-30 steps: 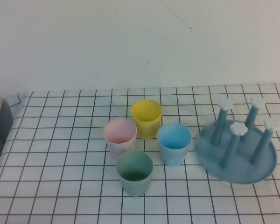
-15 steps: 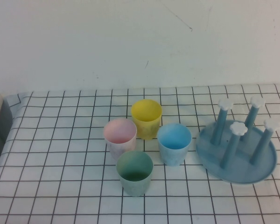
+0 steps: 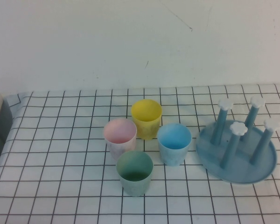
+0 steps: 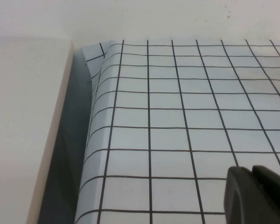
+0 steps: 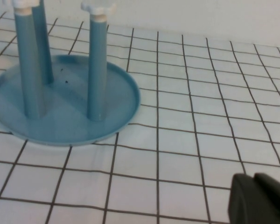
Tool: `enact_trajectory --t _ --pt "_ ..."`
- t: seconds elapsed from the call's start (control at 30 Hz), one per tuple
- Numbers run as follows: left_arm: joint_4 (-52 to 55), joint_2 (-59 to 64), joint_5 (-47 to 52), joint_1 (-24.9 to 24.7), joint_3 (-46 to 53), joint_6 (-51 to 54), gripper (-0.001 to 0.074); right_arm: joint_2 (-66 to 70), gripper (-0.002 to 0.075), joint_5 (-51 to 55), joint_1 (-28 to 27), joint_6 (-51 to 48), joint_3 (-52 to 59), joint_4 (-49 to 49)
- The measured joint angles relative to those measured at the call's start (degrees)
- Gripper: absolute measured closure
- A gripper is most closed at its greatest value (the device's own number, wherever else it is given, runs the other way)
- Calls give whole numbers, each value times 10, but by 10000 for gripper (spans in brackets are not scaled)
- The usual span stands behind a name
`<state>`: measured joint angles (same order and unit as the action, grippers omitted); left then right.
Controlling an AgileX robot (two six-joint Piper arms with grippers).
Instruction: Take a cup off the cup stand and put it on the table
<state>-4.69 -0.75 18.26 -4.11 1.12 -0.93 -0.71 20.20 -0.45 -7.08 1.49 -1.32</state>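
The yellow cup [image 3: 146, 116] stands upright on the table [image 3: 60, 154], at the back of a cluster of cups. The blue cup stand [image 3: 242, 172] sits at the right; all of its pegs with white flower caps are bare. It also shows in the right wrist view [image 5: 65, 116]. Neither arm appears in the high view. My left gripper [image 4: 251, 171] is shut and empty above the table's left part. My right gripper [image 5: 253, 179] is shut and empty over the grid cloth beside the stand.
A pink cup [image 3: 120, 137], a light blue cup [image 3: 174, 143] and a green cup [image 3: 135, 172] stand upright close to the yellow one. A beige ledge [image 4: 23, 116] borders the table's left edge, with a dark gap between. A white wall runs behind.
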Motion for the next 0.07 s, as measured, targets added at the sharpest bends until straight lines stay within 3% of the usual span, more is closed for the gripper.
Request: enact_trajectory --t 0.07 --pt "0 0 0 0 0 0 738 0 728 0 0 0 0 0"
